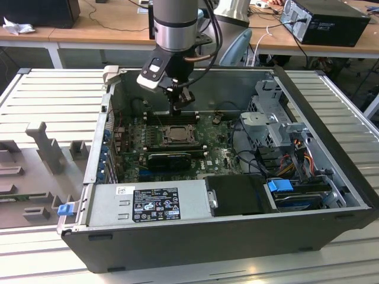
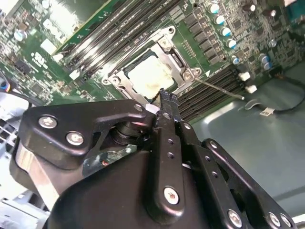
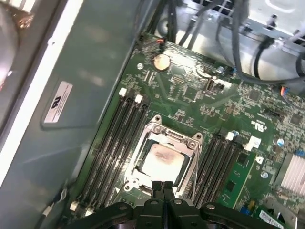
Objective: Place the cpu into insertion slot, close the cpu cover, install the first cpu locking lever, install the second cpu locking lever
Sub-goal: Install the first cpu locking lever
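The cpu (image 3: 162,160), a pale square chip with a brownish smudge, lies flat in the insertion slot (image 3: 142,153) on the green motherboard. The silvery cpu cover (image 3: 165,135) lies down around it as a frame, also seen as the cpu cover (image 2: 174,51) around the cpu (image 2: 150,76) in the second wrist view. A thin wire locking lever (image 2: 220,89) sticks out sideways from the socket over the memory slots. My gripper (image 3: 162,190) hovers just above the socket's edge, fingers pressed together and holding nothing. In the exterior view my gripper (image 1: 180,105) hangs over the socket's far side.
Long black memory slots (image 3: 112,138) flank the socket on both sides. A memory module stands just in front of the socket. The case walls (image 1: 195,228), drive cage (image 1: 272,121) and cable bundles (image 3: 228,43) hem in the board.
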{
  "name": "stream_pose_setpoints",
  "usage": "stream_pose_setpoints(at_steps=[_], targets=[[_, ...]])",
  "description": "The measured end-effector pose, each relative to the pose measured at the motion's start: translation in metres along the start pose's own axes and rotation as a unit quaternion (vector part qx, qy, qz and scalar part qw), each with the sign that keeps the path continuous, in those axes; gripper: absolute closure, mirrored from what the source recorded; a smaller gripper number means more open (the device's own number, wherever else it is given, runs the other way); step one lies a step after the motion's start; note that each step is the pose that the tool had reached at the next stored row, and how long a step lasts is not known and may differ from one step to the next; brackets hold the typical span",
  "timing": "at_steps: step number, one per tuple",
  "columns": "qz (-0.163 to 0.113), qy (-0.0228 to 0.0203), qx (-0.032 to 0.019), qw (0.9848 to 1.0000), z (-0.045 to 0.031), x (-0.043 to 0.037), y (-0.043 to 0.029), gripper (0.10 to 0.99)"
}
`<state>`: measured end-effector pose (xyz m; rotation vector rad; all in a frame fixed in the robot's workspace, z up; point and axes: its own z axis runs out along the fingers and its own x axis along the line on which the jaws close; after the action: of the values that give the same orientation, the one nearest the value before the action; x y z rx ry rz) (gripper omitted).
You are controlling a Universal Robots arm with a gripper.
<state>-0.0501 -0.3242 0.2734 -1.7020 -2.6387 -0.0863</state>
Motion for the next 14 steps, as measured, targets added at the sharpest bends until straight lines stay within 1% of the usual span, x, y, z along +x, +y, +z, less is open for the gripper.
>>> stream_pose_setpoints(at_steps=[1, 2, 3, 4, 5, 6, 7, 9, 12, 14], targets=[[-0.007, 0.0003, 0.0002, 1.0000, 0.0001, 0.0000, 0.0000, 0.980], [-0.020, 0.0009, 0.0007, 0.9998, 0.0003, 0.0000, 0.0000, 0.980], [-0.040, 0.0019, 0.0014, 0.9992, 0.0005, 0.0000, 0.0000, 0.980], [-0.064, 0.0029, 0.0022, 0.9979, 0.0008, 0.0000, 0.0000, 0.980], [-0.074, 0.0033, 0.0025, 0.9972, 0.0009, 0.0000, 0.0000, 0.980], [-0.087, 0.0039, 0.0029, 0.9962, 0.0010, 0.0000, 0.0000, 0.980], [-0.103, 0.0046, 0.0034, 0.9946, 0.0012, 0.0000, 0.0000, 0.980], [-0.121, 0.0052, 0.0040, 0.9926, 0.0014, 0.0000, 0.0000, 0.980], [-0.162, 0.0059, 0.0059, 0.9868, 0.0017, -0.0001, -0.0001, 0.980], [-0.178, 0.0062, 0.0067, 0.9839, 0.0019, -0.0001, -0.0001, 0.980]])
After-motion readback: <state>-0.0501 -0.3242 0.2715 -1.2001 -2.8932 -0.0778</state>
